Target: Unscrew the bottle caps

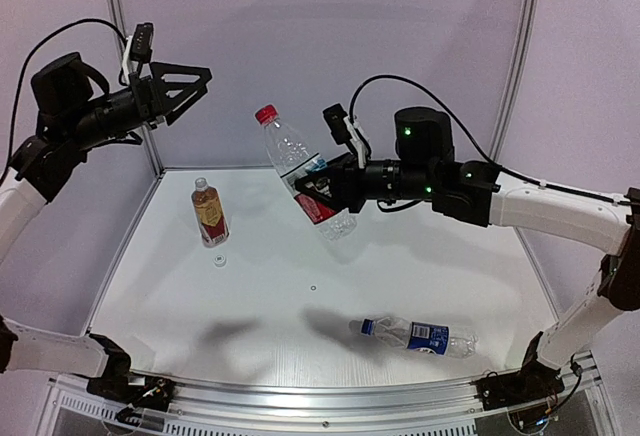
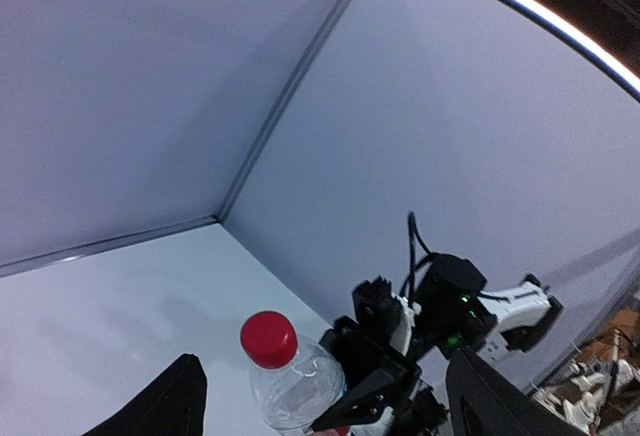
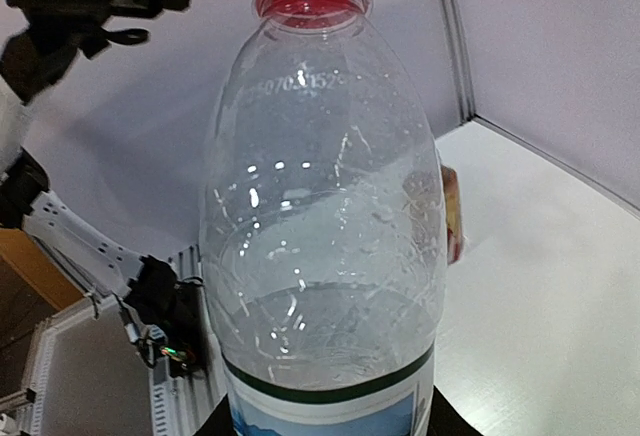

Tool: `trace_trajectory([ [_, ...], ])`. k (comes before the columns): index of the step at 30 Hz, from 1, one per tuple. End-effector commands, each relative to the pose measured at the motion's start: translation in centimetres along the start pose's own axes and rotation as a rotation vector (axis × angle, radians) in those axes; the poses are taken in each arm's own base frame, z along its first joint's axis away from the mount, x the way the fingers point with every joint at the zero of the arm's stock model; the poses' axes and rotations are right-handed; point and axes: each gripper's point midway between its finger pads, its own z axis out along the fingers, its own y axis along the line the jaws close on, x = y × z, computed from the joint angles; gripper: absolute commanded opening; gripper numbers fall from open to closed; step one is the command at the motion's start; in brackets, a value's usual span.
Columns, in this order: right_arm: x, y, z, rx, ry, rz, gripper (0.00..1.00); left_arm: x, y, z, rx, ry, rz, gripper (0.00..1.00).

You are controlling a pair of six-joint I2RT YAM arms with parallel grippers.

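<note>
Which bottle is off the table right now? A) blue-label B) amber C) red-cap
C: the red-cap bottle is clamped in the right fingers, tilted above the table; the amber bottle stands on it and the blue-label bottle lies on it.

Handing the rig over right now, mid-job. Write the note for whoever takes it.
Left gripper open, raised, clear of the red cap.
Right gripper shut on the red-label bottle, tilted in the air, red cap on.
Amber bottle stands on the table, white cap lying beside it: looks done.
Blue-label bottle lies at the near edge, blue cap on.
To do: red cap, then blue cap.
</note>
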Motion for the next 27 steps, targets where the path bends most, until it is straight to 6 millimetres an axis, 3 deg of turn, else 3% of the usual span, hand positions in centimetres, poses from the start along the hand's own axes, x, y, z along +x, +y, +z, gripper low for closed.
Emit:
trace_trajectory([
  [1,-3.2,3.6,-1.4,-0.172,-0.089,0.025,0.41,0.5,-2.8,0.8,0.242,0.010,0.011,0.80],
  [10,-4.7,5.2,-1.1,-0.265,-0.103,0.069,0.40,0.9,-4.3,3.5,0.325,0.059,0.004,0.75],
  [14,-4.8,5.5,-1.3,-0.278,-0.103,0.070,0.40,1.4,-3.5,4.8,0.296,0.062,-0.001,0.73],
  [20,-4.4,5.5,-1.2,-0.283,-0.083,0.088,0.39,1.7,-4.1,5.7,0.334,0.084,0.005,0.69],
  [27,-4.2,5.4,-1.2,-0.279,-0.074,0.101,0.39,1.9,-4.2,6.5,0.353,0.096,0.003,0.55],
])
